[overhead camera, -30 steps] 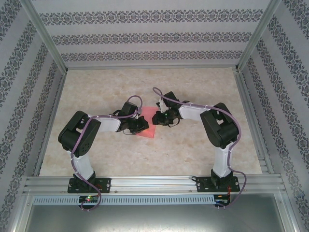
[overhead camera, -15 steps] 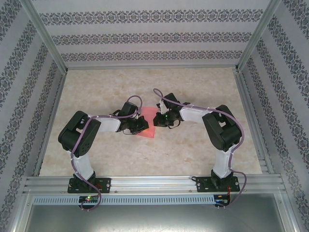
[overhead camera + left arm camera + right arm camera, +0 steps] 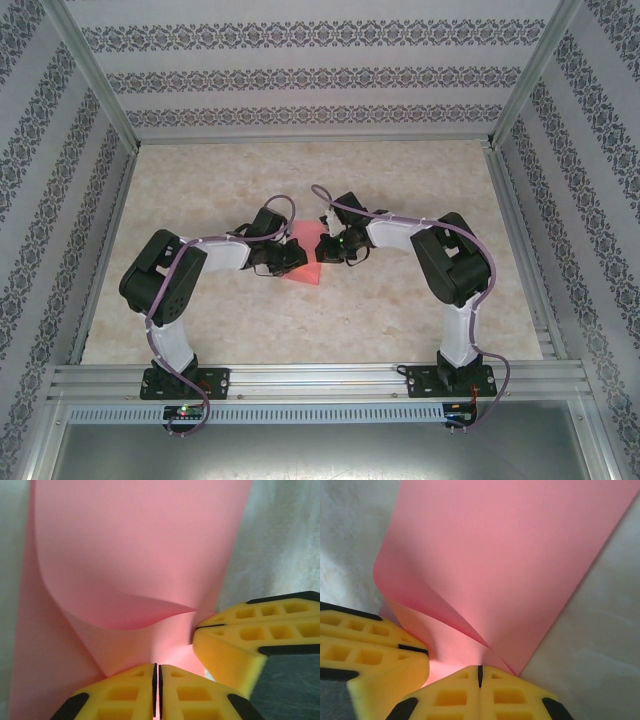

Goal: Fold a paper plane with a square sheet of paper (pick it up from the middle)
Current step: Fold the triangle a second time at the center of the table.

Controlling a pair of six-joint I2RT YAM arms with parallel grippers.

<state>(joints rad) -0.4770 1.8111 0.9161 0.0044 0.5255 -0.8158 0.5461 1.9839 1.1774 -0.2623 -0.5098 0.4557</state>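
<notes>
Along the near edge of the tabletop (image 3: 400,320) stand two arms, a left arm (image 3: 165,285) and a right arm (image 3: 455,265). Farther out, mid-tabletop, one pink sheet of paper (image 3: 305,272) bends up between them. The left fingers (image 3: 145,695) are slightly apart, and the right fingers (image 3: 490,692) are pressed together, pinching it.

The left gripper (image 3: 156,668) sits at the bottom edge, its two yellow fingers (image 3: 120,692) slightly apart with only a narrow gap between them, not yet pinching the square sheet of paper (image 3: 140,555). The salmon-pink sheet rises away from the tips and curls over into a soft, rounded fold. From the right, the right gripper (image 3: 199,628) reaches in, its yellow fingers pressed tight, their tips touching the paper's edge. A pale marbled table (image 3: 282,540) lies beneath.
</notes>
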